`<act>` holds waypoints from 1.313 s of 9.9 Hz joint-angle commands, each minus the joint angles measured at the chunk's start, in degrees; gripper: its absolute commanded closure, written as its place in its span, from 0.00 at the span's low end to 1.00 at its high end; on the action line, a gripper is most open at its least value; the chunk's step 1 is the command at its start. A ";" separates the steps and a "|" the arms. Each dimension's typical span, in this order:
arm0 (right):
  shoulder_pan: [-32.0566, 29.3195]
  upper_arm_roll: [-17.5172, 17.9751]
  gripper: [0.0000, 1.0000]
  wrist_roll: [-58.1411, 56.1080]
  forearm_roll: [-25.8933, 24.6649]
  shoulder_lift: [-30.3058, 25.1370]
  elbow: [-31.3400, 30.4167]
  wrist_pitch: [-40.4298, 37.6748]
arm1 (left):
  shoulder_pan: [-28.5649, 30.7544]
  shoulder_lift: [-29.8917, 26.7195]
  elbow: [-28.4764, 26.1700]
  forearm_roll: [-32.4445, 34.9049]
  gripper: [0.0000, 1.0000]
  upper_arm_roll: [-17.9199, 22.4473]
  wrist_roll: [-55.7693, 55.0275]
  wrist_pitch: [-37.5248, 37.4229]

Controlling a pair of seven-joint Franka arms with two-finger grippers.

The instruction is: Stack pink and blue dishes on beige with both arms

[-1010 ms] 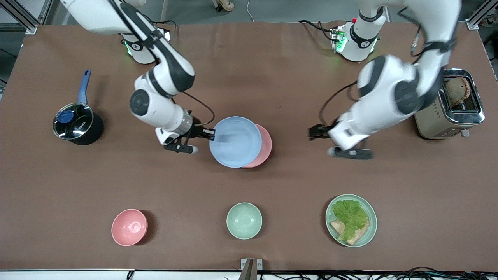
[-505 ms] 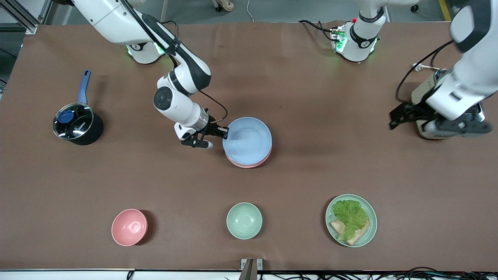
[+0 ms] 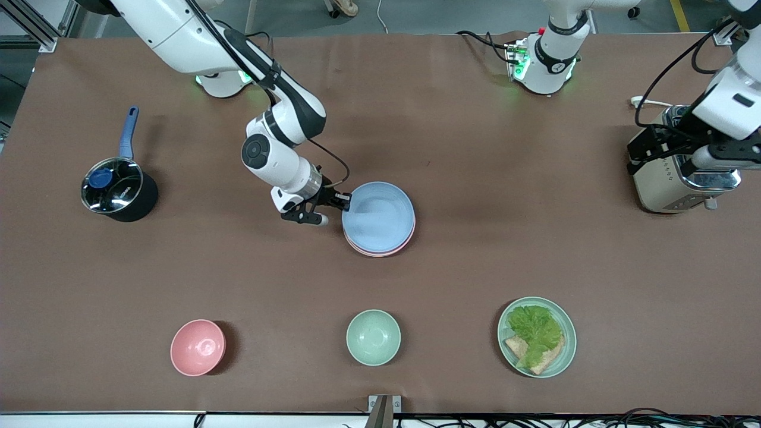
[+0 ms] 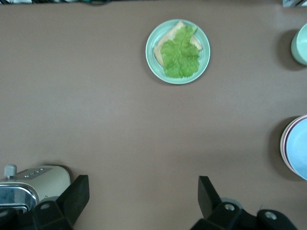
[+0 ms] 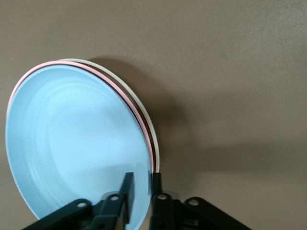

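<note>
The light blue plate [image 3: 379, 215] lies on top of the pink plate [image 3: 380, 252], only a thin pink rim showing in the front view. In the right wrist view the blue plate [image 5: 72, 143] sits on the pink rim [image 5: 125, 96], and under that shows the cream-beige plate's rim [image 5: 144, 115]. My right gripper [image 3: 345, 202] is opening at the blue plate's edge toward the right arm's end, one finger inside the rim and one outside [image 5: 142, 184]. My left gripper [image 3: 684, 156] hangs open and holds nothing over the toaster [image 4: 144, 184].
A toaster [image 3: 666, 184] stands at the left arm's end. A black pot [image 3: 116, 190] with a blue handle stands at the right arm's end. Near the front camera lie a pink bowl [image 3: 197, 347], a mint-green bowl [image 3: 373, 337] and a mint plate with lettuce [image 3: 537, 337].
My right gripper carried the blue plate over the pink plate and lowered it onto the stack. My left arm swung away from mid-table to over the toaster.
</note>
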 commanded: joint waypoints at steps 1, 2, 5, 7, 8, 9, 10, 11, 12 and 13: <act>-1.21 -0.08 0.00 0.46 -1.75 -2.17 -1.04 0.10 | 0.19 5.39 10.69 1.16 0.00 0.02 0.80 -8.76; -2.87 -0.26 0.00 0.46 -2.27 -6.45 -0.95 -4.27 | 0.19 6.81 15.10 1.16 0.00 0.02 0.80 -13.07; -9.19 -4.99 0.00 0.72 -12.50 -22.43 0.27 -23.58 | 1.67 3.42 14.02 0.38 0.00 -0.32 -1.90 -17.49; -10.01 -13.66 0.00 -0.32 -17.91 -28.62 8.40 -38.34 | 1.95 1.55 11.81 0.37 0.00 -1.03 -2.45 -17.25; -9.92 -17.80 0.00 -2.51 -17.92 -29.25 13.07 -43.46 | 3.69 1.46 11.80 0.20 0.00 -2.95 -2.45 -17.25; -10.01 -21.58 0.00 -4.10 -17.92 -30.39 15.98 -45.42 | 4.75 1.63 11.98 0.20 0.00 -4.53 -3.49 -17.16; -9.92 -25.27 0.00 -7.50 -17.92 -31.09 19.32 -48.23 | 4.76 2.07 12.24 0.20 0.00 -4.63 -3.68 -17.25; -9.92 -28.27 0.00 -12.59 -17.92 -31.10 23.79 -54.08 | 4.67 2.68 12.68 0.20 0.00 -4.63 -3.42 -17.25; -10.01 -30.30 0.00 -19.51 -17.92 -30.84 28.97 -60.58 | 4.50 4.43 14.60 0.11 0.00 -4.63 -3.50 -17.33; -10.27 -31.97 0.00 -26.89 -17.40 -30.66 33.55 -67.35 | 4.24 5.14 15.14 -0.07 0.00 -4.63 -4.11 -17.42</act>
